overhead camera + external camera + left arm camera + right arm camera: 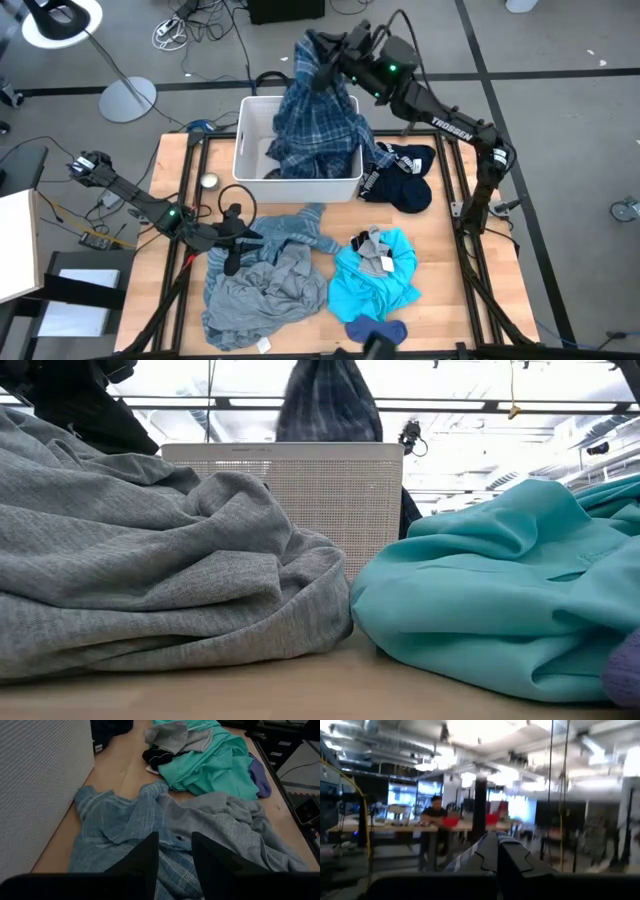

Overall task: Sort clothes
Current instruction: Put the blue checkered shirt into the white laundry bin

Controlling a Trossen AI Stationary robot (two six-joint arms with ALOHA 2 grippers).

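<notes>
your right gripper [318, 62], jaws clamped on the plaid shirt [318, 125], holds it over the bin [252, 165], upper centre. left gripper [232, 240], jaws apart, over the striped top [290, 238], lower left.

Blue plaid shirt [318, 115] hangs over the bin; grey shirt [265, 290], turquoise garment [375, 278], perhaps socks [376, 329] lie crumpled

Clothing: one blue plaid shirt [315, 110]; one grey shirt [265, 290]; one grey-blue striped top [290, 235]; one turquoise garment [375, 280]; one navy white-striped piece [400, 175]; one dark blue sock pile [375, 330].
Containers: one white plastic bin [250, 150].
Robot arms: two.
Persons in the room behind: one [432, 827].
</notes>
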